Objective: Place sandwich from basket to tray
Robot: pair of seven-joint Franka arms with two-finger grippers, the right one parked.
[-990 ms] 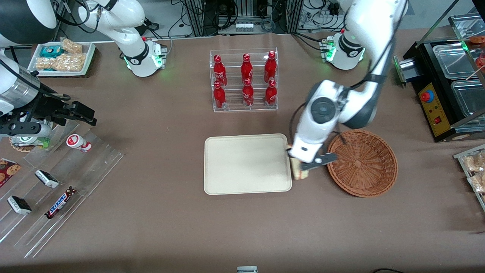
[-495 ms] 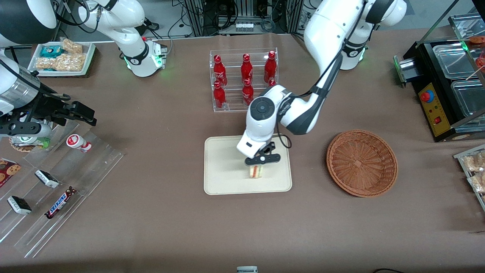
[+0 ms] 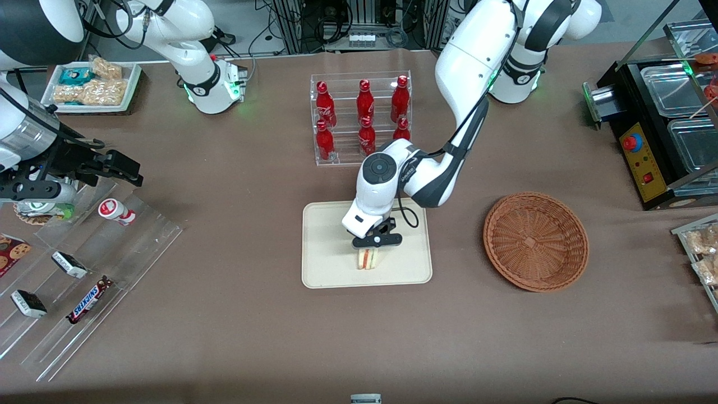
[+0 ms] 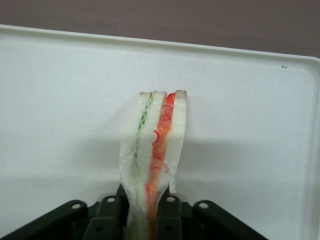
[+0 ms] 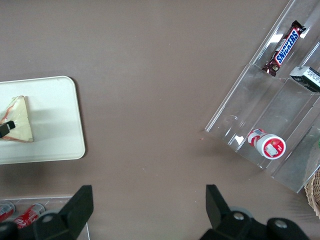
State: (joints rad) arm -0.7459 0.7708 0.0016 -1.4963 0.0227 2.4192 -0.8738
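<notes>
Over tray [image 3: 328,269], tool [image 3: 374,242] (clamping sandwich [image 3: 367,258]), pointing downward.

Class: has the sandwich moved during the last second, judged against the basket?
Yes. The sandwich, gripped by the pincer, travelled away from the basket and is now over the tray.

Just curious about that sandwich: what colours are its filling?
Green and red-orange stripes between pale bread on the sandwich, held by the gripper over the tray; clearest from the left wrist.
</notes>
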